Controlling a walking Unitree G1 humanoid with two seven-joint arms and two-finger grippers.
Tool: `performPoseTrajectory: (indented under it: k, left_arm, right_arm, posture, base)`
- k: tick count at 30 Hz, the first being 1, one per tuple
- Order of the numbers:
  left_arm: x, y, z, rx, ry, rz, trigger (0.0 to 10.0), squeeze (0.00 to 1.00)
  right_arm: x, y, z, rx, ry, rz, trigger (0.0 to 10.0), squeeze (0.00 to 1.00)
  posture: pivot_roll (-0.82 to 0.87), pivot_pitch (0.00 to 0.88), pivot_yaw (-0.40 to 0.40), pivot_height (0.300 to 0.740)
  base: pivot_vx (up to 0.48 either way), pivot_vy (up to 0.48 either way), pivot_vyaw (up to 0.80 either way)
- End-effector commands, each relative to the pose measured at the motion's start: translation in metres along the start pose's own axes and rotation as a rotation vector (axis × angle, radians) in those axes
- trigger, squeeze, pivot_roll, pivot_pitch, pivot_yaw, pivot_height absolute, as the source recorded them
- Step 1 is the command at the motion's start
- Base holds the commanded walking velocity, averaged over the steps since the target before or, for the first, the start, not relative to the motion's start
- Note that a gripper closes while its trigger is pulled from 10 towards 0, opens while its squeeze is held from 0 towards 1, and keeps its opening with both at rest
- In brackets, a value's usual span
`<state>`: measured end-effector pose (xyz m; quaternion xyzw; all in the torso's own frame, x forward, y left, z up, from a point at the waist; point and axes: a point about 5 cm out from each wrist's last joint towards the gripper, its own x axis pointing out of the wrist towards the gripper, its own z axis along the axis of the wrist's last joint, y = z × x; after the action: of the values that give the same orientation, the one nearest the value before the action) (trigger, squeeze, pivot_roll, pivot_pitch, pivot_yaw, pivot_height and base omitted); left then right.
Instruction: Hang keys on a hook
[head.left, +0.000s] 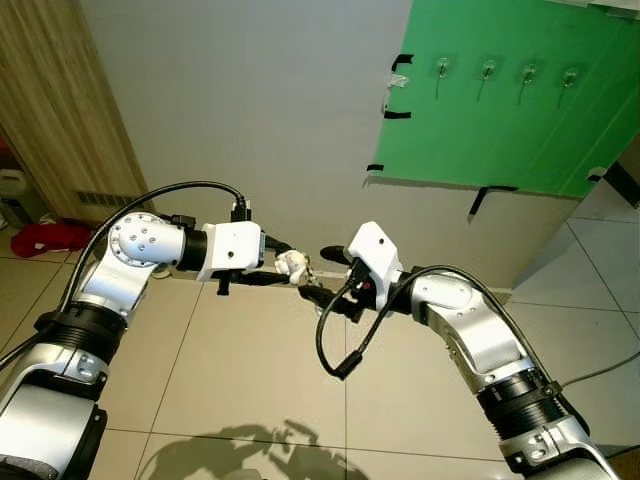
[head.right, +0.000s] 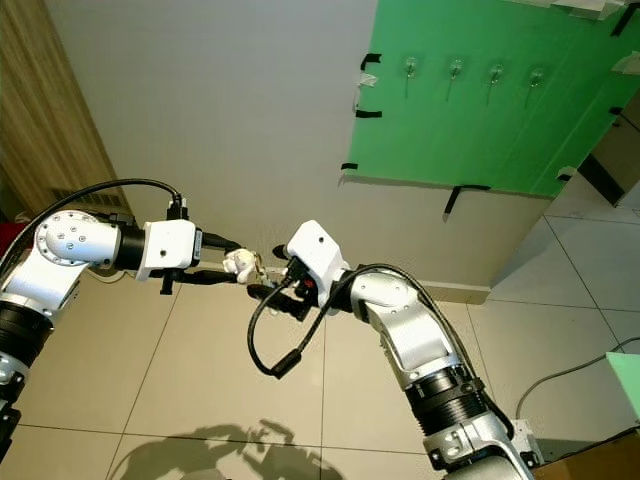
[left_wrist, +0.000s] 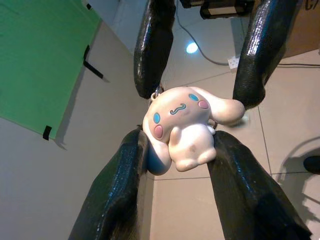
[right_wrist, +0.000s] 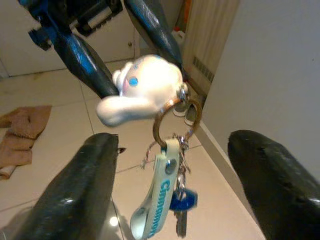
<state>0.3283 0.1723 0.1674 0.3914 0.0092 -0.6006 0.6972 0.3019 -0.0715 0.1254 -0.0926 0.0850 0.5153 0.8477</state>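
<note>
Silver forearms fill the foreground of the head view. Left claw (head.left: 283, 262) pinches a white plush charm (head.left: 291, 264) at picture centre; right claw (head.left: 318, 290) sits just beside it at about 4 o'clock from the charm, fingers reaching in toward it. Green board (head.left: 500, 110) taped to the wall stands at 1 o'clock, with a row of hooks (head.left: 487, 70) near its top edge, well apart from both claws. All hooks look bare.

Left wrist view: charm (left_wrist: 181, 125) is pressed between this claw's two black fingers (left_wrist: 120, 185); the right claw's fingers come in from the opposite side.

Right wrist view: right claw's fingers (right_wrist: 90, 185) are spread wide, gripping nothing. Key ring (right_wrist: 175, 117) hangs off the charm, carrying a pale strap (right_wrist: 157, 205) and keys (right_wrist: 181, 205), dangling in the gap.

Judgement: keys held, apparently mid-handover or regrasp. Carrying them up to a hook and hanging them remains.
</note>
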Motion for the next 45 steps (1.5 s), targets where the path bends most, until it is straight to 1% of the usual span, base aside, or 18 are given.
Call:
performPoseTrajectory:
  k: [1, 11, 19, 23, 28, 29, 33, 38, 45]
  left_arm:
    - [0.0, 0.003, 0.002, 0.02, 0.01, -0.005, 10.0, 0.0]
    - [0.001, 0.001, 0.002, 0.016, 0.01, -0.011, 10.0, 0.0]
    - [0.002, 0.0, 0.001, 0.007, 0.01, -0.015, 10.0, 0.0]
    - [0.008, -0.006, 0.0, -0.045, -0.032, -0.009, 10.0, 0.0]
    - [0.013, -0.01, -0.002, -0.061, -0.043, -0.004, 10.0, 0.0]
    - [0.017, -0.012, -0.001, -0.074, -0.058, 0.002, 10.0, 0.0]
    - [0.023, -0.014, 0.0, -0.093, -0.077, 0.013, 10.0, 0.0]
    - [0.026, -0.015, 0.001, -0.104, -0.091, 0.024, 10.0, 0.0]
    - [0.024, -0.017, 0.0, -0.116, -0.092, 0.028, 10.0, 0.0]
  right_arm:
    - [-0.001, -0.004, 0.006, 0.018, -0.027, -0.03, 0.0, 0.0]
    - [0.002, -0.001, 0.007, 0.04, -0.044, -0.031, 0.0, 0.0]
    - [0.002, -0.003, 0.008, 0.048, -0.048, -0.047, 0.0, 0.0]
    - [0.004, -0.005, 0.007, 0.054, -0.047, -0.066, 0.0, 0.0]
    - [0.004, -0.005, 0.006, 0.056, -0.046, -0.07, 0.0, 0.0]
    - [0.004, -0.005, 0.006, 0.058, -0.044, -0.071, 0.0, 0.0]
    - [0.005, -0.006, 0.004, 0.059, -0.039, -0.073, 0.0, 0.0]
    - [0.005, -0.01, 0.004, 0.049, -0.031, -0.085, 0.0, 0.0]
    - [0.002, -0.021, 0.002, 0.015, -0.012, -0.148, 0.0, 0.0]
  posture:
    - [0.06, 0.0, -0.043, 0.74]
    - [0.06, 0.0, -0.04, 0.74]
    - [0.06, 0.0, -0.041, 0.74]
    - [0.05, 0.0, -0.042, 0.74]
    - [0.05, 0.0, -0.046, 0.74]
    - [0.04, 0.0, -0.05, 0.74]
    - [0.04, 0.0, -0.054, 0.74]
    - [0.04, 0.0, -0.06, 0.74]
    - [0.04, 0.0, -0.063, 0.74]
  base:
    - [0.0, 0.0, 0.0]
    - [0.0, 0.0, 0.0]
    - [0.0, 0.0, 0.0]
    - [0.0, 0.0, 0.0]
    - [0.0, 0.0, 0.0]
    - [0.0, 0.0, 0.0]
    - [0.0, 0.0, 0.0]
    - [0.0, 0.0, 0.0]
    - [0.0, 0.0, 0.0]
